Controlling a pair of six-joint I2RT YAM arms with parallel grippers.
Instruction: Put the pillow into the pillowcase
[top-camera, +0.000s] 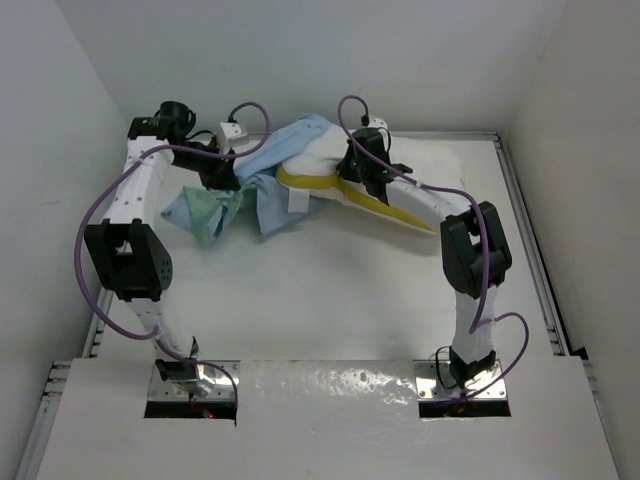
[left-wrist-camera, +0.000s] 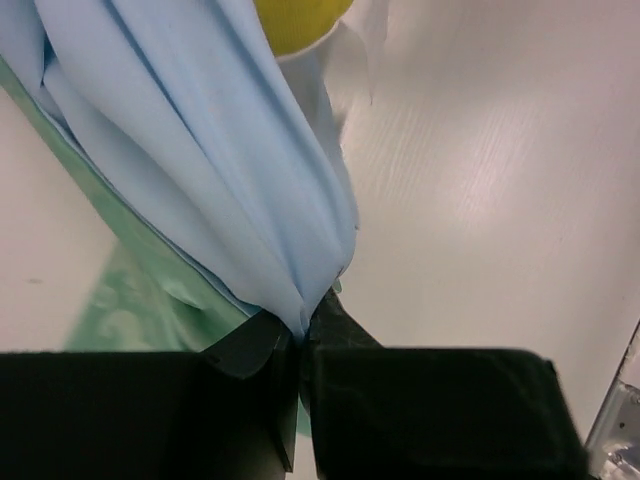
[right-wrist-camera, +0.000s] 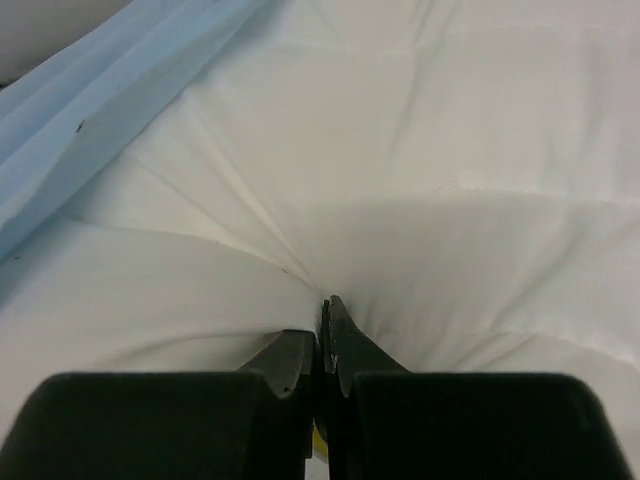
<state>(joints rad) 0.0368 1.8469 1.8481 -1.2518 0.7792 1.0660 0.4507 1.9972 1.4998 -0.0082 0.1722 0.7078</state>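
Here, in the top external view, the pillow is seen at the far side of the table with its yellow edge exposed. The pillowcase is bunched against its left end and partly over it. The left gripper is set at the crumpled case, and the right gripper on the pillow's body. Only a small part of the pillow appears covered, so the insertion is judged to be at an early stage.

In the left wrist view, the left gripper is shown clenched on a gathered fold of the pillowcase's light-blue cloth, which fans away from the pinch. The sea-green patterned face lies beneath, and a patch of yellow is visible at the upper margin.

In the right wrist view, the right gripper is shown closed on a pinch of the pillow's white quilted cover, with creases radiating from the grip. Light-blue cloth is seen at upper left, lying against the pillow.

The step in hand is judged to be the sleeving of the case over the pillow. The next move calls for the held fold to be let go and the case gripped anew by the left gripper while the pillow is steadied or pushed inward. The thin fold may slip if it is pulled hard.
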